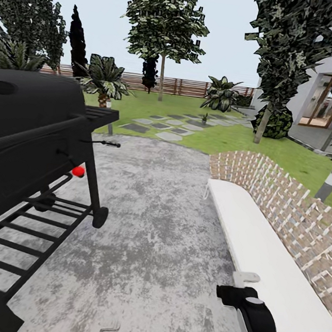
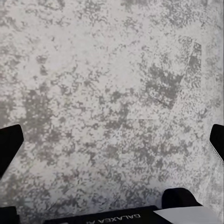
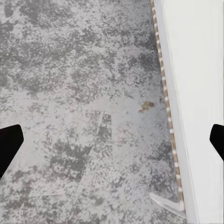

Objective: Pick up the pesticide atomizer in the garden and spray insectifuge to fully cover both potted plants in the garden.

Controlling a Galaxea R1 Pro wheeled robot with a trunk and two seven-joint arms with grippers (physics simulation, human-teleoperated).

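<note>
The pesticide atomizer is out of view. The garden's lawn [image 1: 232,138] lies ahead past the grey patio, backed by a brown slat fence [image 1: 181,86]. Far off by the stepping stones stands a small low green plant [image 1: 205,118], too small to tell whether it is one of the potted plants. My left gripper [image 2: 112,140] is open over bare mottled paving, its black fingertips [image 2: 9,144] wide apart. My right gripper [image 3: 112,140] is open too, over paving beside a white bench edge. The right arm [image 1: 261,323] shows low in the head view.
A black barbecue grill [image 1: 29,139] stands close on the left. On the right a white bench [image 1: 260,245] with a wicker back [image 1: 296,208] runs along the patio. A grey bollard lamp [image 1: 330,183] stands on the grass. Stepping stones [image 1: 163,126], trees, palms and a house lie beyond.
</note>
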